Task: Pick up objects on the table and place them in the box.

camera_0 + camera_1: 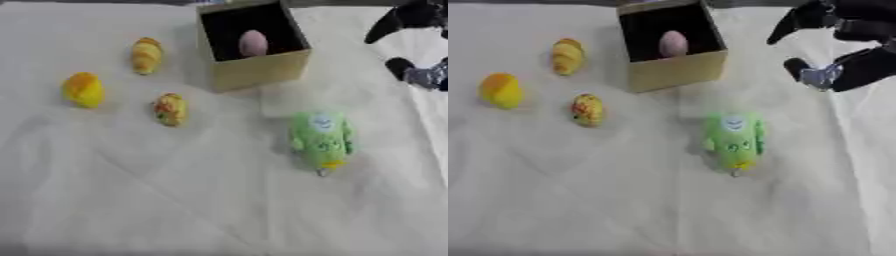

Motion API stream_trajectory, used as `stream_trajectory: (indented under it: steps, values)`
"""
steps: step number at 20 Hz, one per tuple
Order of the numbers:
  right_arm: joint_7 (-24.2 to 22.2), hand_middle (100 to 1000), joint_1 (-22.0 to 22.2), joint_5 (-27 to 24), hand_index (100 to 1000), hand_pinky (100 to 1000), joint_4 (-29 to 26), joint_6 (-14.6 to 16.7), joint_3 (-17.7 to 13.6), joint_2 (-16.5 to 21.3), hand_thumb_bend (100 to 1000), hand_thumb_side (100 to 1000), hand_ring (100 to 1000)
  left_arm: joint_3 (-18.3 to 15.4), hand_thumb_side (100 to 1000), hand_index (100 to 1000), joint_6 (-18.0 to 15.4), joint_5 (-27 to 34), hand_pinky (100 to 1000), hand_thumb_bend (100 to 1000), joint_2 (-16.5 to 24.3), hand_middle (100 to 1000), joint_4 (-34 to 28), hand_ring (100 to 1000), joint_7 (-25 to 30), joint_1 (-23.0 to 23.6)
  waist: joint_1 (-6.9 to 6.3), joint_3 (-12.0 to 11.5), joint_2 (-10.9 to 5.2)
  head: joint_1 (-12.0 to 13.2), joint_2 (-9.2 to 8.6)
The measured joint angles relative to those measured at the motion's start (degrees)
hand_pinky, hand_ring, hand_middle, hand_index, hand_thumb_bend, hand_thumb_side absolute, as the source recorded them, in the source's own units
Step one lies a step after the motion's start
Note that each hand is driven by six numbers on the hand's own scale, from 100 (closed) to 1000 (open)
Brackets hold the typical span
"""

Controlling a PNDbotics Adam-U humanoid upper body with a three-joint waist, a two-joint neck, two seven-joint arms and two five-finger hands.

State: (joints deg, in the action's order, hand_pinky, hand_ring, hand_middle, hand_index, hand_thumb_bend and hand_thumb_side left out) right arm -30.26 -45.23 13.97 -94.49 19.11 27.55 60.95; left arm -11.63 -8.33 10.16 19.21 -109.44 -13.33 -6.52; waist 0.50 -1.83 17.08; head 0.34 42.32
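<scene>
Nearest us lay the green plush toy (733, 140), long axis running toward and away from the camera, on the white cloth (175, 200) just in front of the box (259, 70). We logged 1 pink egg (253, 43) already inside and 3 yellowish pieces at left. Our right hand (842, 45) hovered at upper right, fingers spread and holding nothing; the toy sat below-left of it. Left hand unseen, so right looked nearer.

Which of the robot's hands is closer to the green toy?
Right. The right hand hangs beyond the green toy, off to its right near the box. The left hand shows in neither view.
</scene>
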Motion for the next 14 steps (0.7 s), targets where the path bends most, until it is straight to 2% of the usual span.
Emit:
stream_trajectory:
  steps: [4, 9, 14]
  values:
    - [-3.4, 818, -2.5, -0.7, 869, 892, 1.6, -1.2, 3.3, -1.8, 100, 798, 891, 0.1, 755, 799, 0.0, 0.0, 854, 257, 0.0, 621, 0.0, 608, 0.2, 0.0, -0.01, -0.1, -0.02, 0.0, 0.00]
    - [-6.3, 837, -5.1, -0.8, 890, 896, 3.7, -3.2, 6.3, -4.4, 100, 783, 906, 0.2, 756, 799, 0.1, 0.2, 854, 256, 0.0, 621, 0.2, 608, 0.4, 0.0, -0.02, 0.0, -0.04, 0.0, 0.00]
    - [-8.1, 841, -6.3, -0.2, 907, 909, 5.3, -4.8, 8.4, -6.6, 100, 610, 923, 0.4, 757, 799, 0.1, 0.2, 852, 254, 0.0, 621, 0.3, 608, 0.4, 0.0, -0.04, 0.0, -0.04, -0.1, 0.00]
